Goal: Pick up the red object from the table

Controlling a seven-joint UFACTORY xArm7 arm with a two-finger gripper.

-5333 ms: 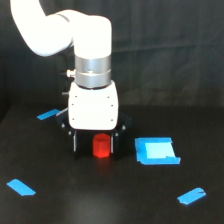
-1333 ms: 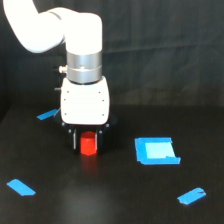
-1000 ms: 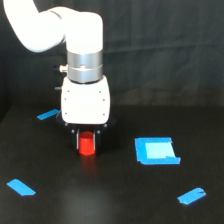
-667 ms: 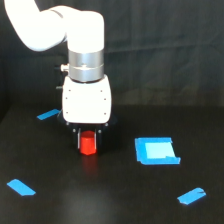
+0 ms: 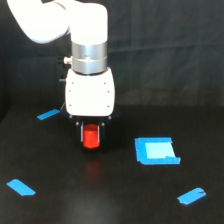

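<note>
The red object is a small red-orange block held between the two dark fingers of my gripper, just under the white gripper body. The gripper is shut on it. The block hangs a little above the black table, and a faint red reflection shows on the surface below it. The block's top is visible just below the gripper body.
A blue square patch lies on the table to the exterior view's right of the gripper. Blue tape strips lie at the left behind the gripper, at the front left and at the front right. A dark curtain hangs behind.
The gripper has risen slightly with the red object between its fingers, so the block has left the table. It earlier shifted left from its first position.
</note>
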